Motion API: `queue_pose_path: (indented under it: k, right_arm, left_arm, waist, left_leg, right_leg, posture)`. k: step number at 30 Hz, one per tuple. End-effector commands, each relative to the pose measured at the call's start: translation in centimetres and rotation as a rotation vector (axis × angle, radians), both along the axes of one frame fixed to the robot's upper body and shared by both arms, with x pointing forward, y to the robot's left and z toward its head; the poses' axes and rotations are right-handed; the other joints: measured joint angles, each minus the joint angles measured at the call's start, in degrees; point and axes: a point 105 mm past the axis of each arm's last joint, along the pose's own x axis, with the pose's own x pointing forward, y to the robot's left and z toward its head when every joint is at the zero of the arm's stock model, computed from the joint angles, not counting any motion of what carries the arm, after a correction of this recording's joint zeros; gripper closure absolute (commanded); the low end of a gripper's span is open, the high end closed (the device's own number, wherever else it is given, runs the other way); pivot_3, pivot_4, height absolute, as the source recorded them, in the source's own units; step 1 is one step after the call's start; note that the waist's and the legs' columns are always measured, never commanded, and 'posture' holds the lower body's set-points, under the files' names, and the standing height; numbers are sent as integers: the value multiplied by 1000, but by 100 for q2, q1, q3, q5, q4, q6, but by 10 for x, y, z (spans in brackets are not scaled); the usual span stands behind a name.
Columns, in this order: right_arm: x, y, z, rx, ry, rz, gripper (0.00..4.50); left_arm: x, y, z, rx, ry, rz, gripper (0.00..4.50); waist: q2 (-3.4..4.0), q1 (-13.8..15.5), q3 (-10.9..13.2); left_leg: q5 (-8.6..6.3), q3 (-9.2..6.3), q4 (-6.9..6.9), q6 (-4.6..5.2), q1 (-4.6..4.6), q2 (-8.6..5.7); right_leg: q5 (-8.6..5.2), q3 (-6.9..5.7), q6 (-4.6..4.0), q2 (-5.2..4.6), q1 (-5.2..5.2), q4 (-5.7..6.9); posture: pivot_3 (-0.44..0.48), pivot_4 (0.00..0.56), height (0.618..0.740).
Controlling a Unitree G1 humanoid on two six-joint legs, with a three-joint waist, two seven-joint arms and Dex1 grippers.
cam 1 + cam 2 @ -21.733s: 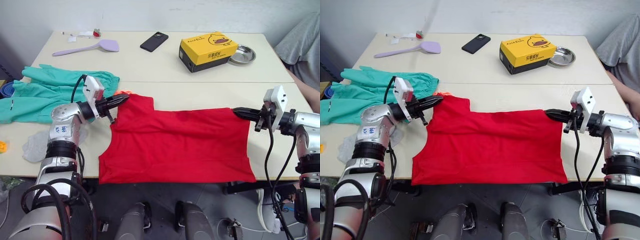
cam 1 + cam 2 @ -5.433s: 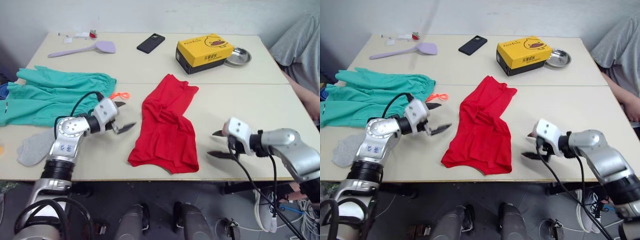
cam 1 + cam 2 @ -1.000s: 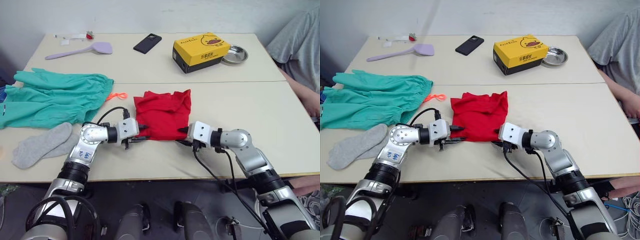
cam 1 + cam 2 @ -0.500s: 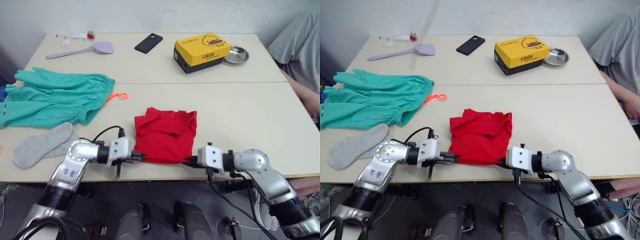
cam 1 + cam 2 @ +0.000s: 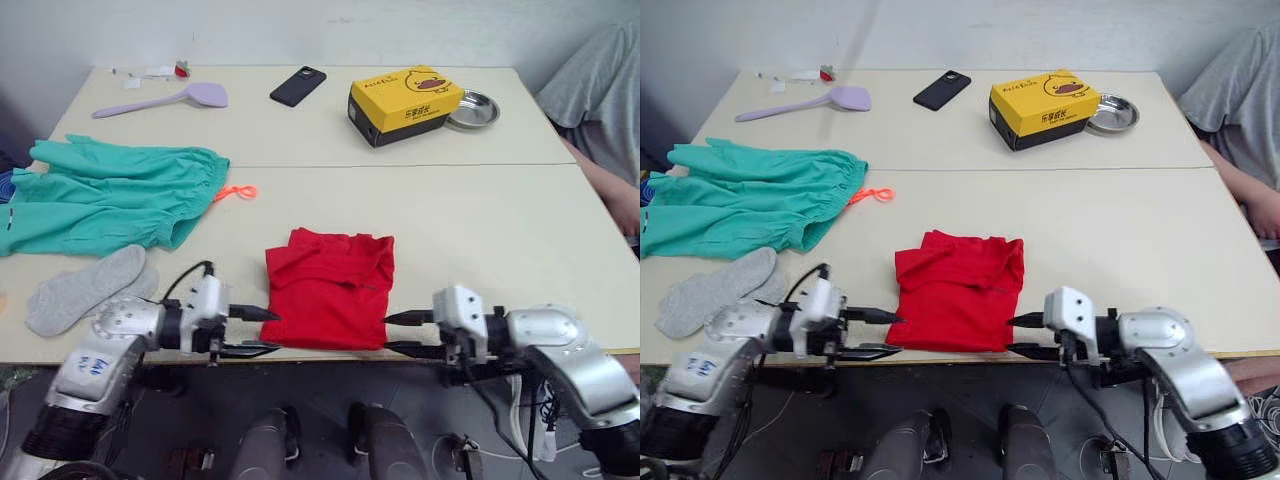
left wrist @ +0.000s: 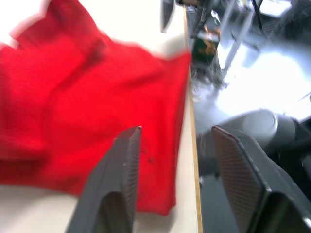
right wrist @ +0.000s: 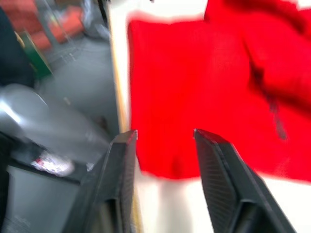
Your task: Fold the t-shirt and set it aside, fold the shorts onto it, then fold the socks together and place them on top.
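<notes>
Here, one t-shirt [image 5: 329,289], one shorts [image 5: 105,196], two socks [image 5: 88,290]

One t-shirt [image 5: 330,287], red and folded. One pair of teal-green shorts [image 5: 105,195]. Two grey socks [image 5: 85,288], overlapping, so the second is hard to make out. One spatula [image 5: 160,99]. One phone [image 5: 297,85]. One yellow box [image 5: 410,103]. One metal dish [image 5: 472,109]. Two grippers: the left gripper [image 5: 258,331] and the right gripper [image 5: 400,334]. One person [image 5: 600,100] beside the tabletop [image 5: 480,215].
</notes>
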Motion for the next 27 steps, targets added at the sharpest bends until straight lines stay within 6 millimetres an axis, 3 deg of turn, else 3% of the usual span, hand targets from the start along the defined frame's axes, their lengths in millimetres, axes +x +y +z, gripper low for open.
queue_pose_path:
  k: [1,5,9,19,23,27]
  right_arm:
    - [14,1,7,5,-57,-30,3146]
    - [35,10,-16,-119,-169,-31,4409]
    - [56,25,-20,-134,-244,-48,4500]
    - [93,31,-15,-156,-349,-121,4500]
    - [111,33,-2,-101,-375,-197,4500]
    - [129,34,15,9,-374,-331,4500]
  left_arm:
    - [12,4,1,52,-46,34,2213]
    - [31,3,-20,145,-75,65,3115]
    - [45,5,-39,242,-104,74,4400]
    - [83,-15,-26,138,-200,146,4459]
    - [98,-23,-16,63,-209,200,4459]
    - [126,-27,1,-38,-236,337,4459]
  waist:
    - [0,2,0]
    - [1,1,-1]
    - [-1,-12,-2]
    - [-2,-11,-2]
    - [-2,-18,-1]
    - [-2,-19,-1]
  left_leg:
    - [-6,-1,1,10,2,0]
    - [6,10,-13,-12,-2,-4]
    - [13,29,-37,-21,-14,-7]
    - [15,30,1,-10,-11,-5]
    - [12,30,20,-5,-12,-4]
    - [14,30,26,-4,-11,-4]
  right_leg:
    - [0,-2,0,0,2,-1]
    - [0,-2,0,1,-9,-11]
    - [1,2,1,1,-33,-13]
    - [3,1,6,2,-23,15]
    - [4,3,7,-1,-24,32]
    - [4,1,7,0,-25,48]
  posture:
    - [0,150,740]
    - [0,150,740]
    - [0,150,740]
    - [0,150,740]
    - [0,150,740]
    - [0,150,740]
